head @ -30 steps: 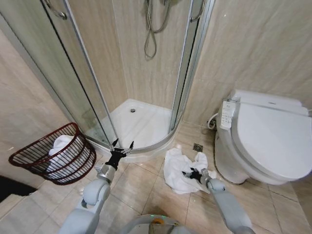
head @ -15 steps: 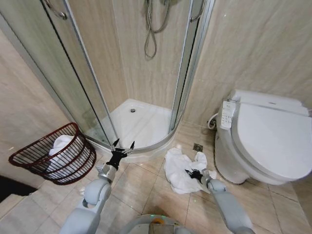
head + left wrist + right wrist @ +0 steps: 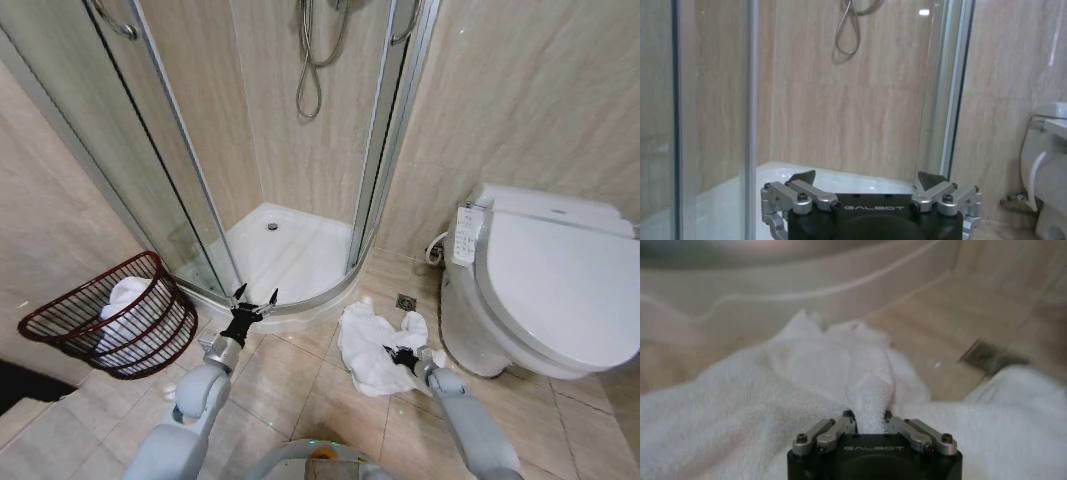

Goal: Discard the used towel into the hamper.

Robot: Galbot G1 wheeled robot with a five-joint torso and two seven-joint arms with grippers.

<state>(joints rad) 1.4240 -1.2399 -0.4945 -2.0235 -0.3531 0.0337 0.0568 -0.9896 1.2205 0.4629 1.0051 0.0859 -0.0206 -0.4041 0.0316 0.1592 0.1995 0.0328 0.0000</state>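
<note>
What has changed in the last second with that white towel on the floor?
Very little. The right gripper has just closed on a ridge of the towel, which has bunched slightly toward it but still lies on the floor beside the toilet. The left gripper still hovers open by the shower rim, and the hamper has not moved.

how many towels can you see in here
2: one white towel crumpled on the floor beside the toilet, pinched by the right gripper; another inside the hamper. More could be buried underneath it.
</note>
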